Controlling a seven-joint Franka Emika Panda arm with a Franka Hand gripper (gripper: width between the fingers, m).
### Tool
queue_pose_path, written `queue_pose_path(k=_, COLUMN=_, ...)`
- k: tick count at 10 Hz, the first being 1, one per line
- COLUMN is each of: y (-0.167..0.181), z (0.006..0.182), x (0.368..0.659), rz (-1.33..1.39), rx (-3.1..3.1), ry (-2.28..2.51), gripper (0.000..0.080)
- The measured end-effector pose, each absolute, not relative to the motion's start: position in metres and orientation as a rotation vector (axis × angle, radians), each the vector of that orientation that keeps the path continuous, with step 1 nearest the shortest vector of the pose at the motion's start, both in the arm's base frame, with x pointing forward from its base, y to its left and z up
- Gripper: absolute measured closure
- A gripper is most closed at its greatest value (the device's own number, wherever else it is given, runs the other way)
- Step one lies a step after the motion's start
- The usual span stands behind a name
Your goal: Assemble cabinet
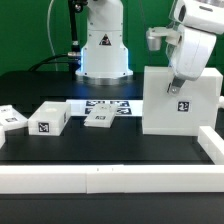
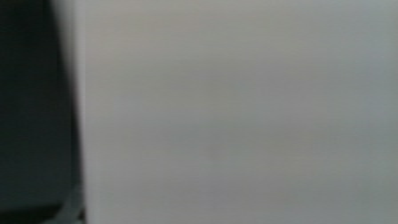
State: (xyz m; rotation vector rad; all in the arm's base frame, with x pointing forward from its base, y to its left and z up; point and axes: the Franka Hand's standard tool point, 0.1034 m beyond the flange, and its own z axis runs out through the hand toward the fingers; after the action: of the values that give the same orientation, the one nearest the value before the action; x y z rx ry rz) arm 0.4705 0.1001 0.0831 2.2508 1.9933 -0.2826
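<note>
The tool (image 1: pixel 178 86) hung at the top edge of the cabinet (image 1: pixel 160 108). Its grey fingers were small and blurred against the white casing, so I could not tell whether they stood apart or gripped the wall. The wrist view gave no help: a pale surface (image 2: pixel 231 110), smooth and out of focus, filled nearly all of it, with a dark strip (image 2: pixel 32 100) along one edge. The cabinet stood upright on the black desk (image 1: pixel 120 145) at the exterior view's right, a boxy matte white block showing only outer faces and one square black-and-white tag (image 1: pixel 182 106). Toward the exterior view's left lay small flat white blocks (image 1: pixel 50 120), the outermost reaching the frame's edge, and the marker board (image 1: pixel 106 104). A long white rail (image 1: pixel 100 178) ran along the front.
</note>
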Motion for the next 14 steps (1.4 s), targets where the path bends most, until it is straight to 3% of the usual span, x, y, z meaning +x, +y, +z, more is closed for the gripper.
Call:
queue_pose_path(k=5, y=0.099, z=0.085, x=0.471, rz=-0.289, rx=2.23, ry=2.016, gripper=0.0361)
queue_pose_path(k=9, y=0.063, z=0.129, x=0.505, rz=-0.423, rx=2.079, ry=2.133, gripper=0.0361)
queue_pose_path(k=11, y=0.081, z=0.122, x=0.493, rz=-0.423, rx=2.178, ry=2.014, gripper=0.0361)
queue_pose_path(k=14, y=0.06, z=0.124, x=0.496, rz=-0.455, rx=2.044, ry=2.146, gripper=0.0361)
